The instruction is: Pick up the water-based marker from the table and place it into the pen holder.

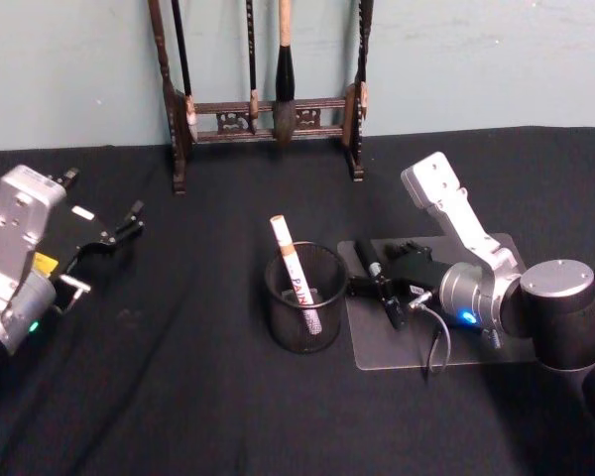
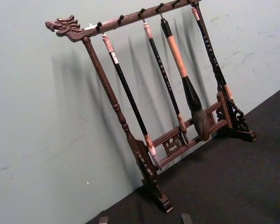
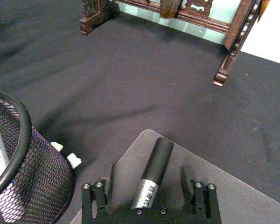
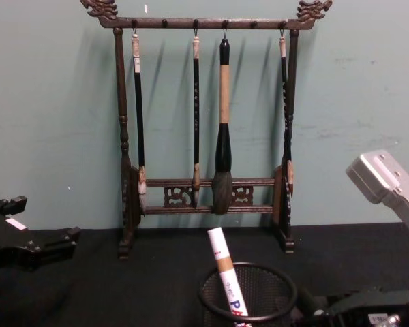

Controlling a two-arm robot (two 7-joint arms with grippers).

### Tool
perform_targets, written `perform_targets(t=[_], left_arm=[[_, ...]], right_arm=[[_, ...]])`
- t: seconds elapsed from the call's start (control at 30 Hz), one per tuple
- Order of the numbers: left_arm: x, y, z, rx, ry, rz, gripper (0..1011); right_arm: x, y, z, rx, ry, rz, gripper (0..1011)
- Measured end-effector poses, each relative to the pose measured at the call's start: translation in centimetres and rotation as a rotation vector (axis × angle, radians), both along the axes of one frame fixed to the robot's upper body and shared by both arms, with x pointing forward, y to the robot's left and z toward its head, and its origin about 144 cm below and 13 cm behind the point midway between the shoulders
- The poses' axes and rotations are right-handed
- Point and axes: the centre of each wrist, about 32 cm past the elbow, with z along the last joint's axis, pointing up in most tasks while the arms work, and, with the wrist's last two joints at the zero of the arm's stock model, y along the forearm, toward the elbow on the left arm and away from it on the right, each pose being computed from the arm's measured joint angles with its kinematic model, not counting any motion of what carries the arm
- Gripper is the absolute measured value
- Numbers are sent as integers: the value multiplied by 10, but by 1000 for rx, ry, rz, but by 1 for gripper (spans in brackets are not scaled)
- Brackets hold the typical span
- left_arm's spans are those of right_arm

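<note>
A black water-based marker [image 3: 155, 165] with a silver label lies on a grey mat [image 3: 242, 196], on the black table [image 1: 178, 397] just right of the pen holder. My right gripper [image 1: 381, 285] is low over the mat and open. Its fingers [image 3: 111, 177] stand on either side of the marker with a gap on each side. The pen holder [image 1: 278, 315] is a black mesh cup, and a white paint marker [image 1: 294, 266] leans in it, sticking out above the rim. My left gripper [image 1: 119, 233] rests at the table's left side, open and holding nothing.
A tall dark wooden brush rack [image 1: 268, 114] with hanging brushes stands at the back against the green wall. The grey mat [image 1: 416, 342] lies beside the holder. Bare black cloth stretches in front of the holder and to its left.
</note>
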Motion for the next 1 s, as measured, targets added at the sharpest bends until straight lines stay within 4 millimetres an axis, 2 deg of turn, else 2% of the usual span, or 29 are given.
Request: perform_targets(t=[0.33, 0.43, 0.57, 0.6, 0.67, 0.73, 1.0], left_arm=[[0, 0, 0, 0, 0, 0, 1001], [0, 0, 0, 0, 0, 0, 1001], [0, 0, 0, 0, 0, 0, 1001], [0, 0, 0, 0, 0, 0, 1001], [0, 0, 0, 0, 0, 0, 1001], [0, 0, 0, 0, 0, 0, 1001], [0, 0, 0, 0, 0, 0, 1001]], right_arm=[[0, 0, 0, 1, 1, -1, 682], [0, 0, 0, 1, 2, -1, 549], [0, 0, 0, 1, 2, -1, 478], [0, 0, 0, 2, 2, -1, 405], [0, 0, 0, 2, 2, -1, 366], [0, 0, 0, 2, 3, -1, 272], [0, 0, 0, 2, 3, -2, 241]])
